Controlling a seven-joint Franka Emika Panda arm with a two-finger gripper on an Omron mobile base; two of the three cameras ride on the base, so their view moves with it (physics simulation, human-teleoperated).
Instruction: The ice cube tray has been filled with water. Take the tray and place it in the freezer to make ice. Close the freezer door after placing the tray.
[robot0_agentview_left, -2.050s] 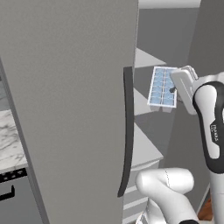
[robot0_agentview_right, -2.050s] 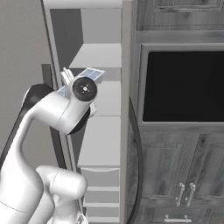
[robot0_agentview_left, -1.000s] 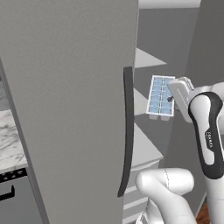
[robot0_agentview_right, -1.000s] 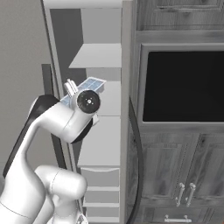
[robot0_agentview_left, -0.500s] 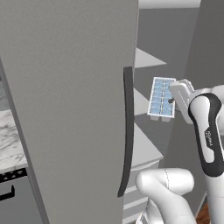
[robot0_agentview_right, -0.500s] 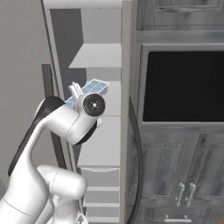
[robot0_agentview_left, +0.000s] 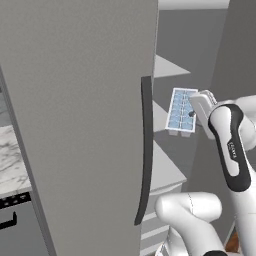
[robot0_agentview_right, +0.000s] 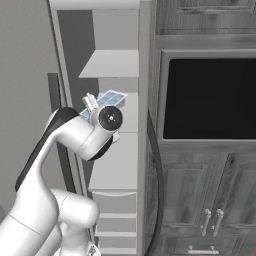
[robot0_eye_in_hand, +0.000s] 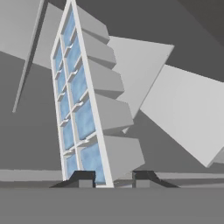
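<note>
The gripper (robot0_eye_in_hand: 113, 178) is grasping the ice cube tray (robot0_agentview_left: 181, 111) by one long side, its two dark fingertips (robot0_eye_in_hand: 83, 178) pinching the rim from either side, as the hand view shows. The tray is hanging in the air inside the open freezer (robot0_agentview_right: 115, 65), above a white shelf (robot0_agentview_left: 165, 167) and below another shelf (robot0_agentview_right: 111, 64), touching neither. In the left base view the tray is sitting just to the right of the long dark handle (robot0_agentview_left: 144, 150) of the freezer door (robot0_agentview_left: 80, 120), which is standing wide open and taking up the left half of that view. The water (robot0_eye_in_hand: 83, 118) is showing as pale blue glossy squares in the cells, two columns wide. In the right base view the tray (robot0_agentview_right: 111, 99) is tilting slightly, peeking out just above and behind the round white wrist of the arm (robot0_agentview_right: 85, 135), with the freezer's white drawers (robot0_agentview_right: 114, 220) lower down. To the right of the freezer, a dark wall oven (robot0_agentview_right: 212, 97) is sitting in wooden cabinets (robot0_agentview_right: 205, 200) with metal handles. At the far left of the left base view, a marble counter (robot0_agentview_left: 12, 160) is showing beside the open door.
</note>
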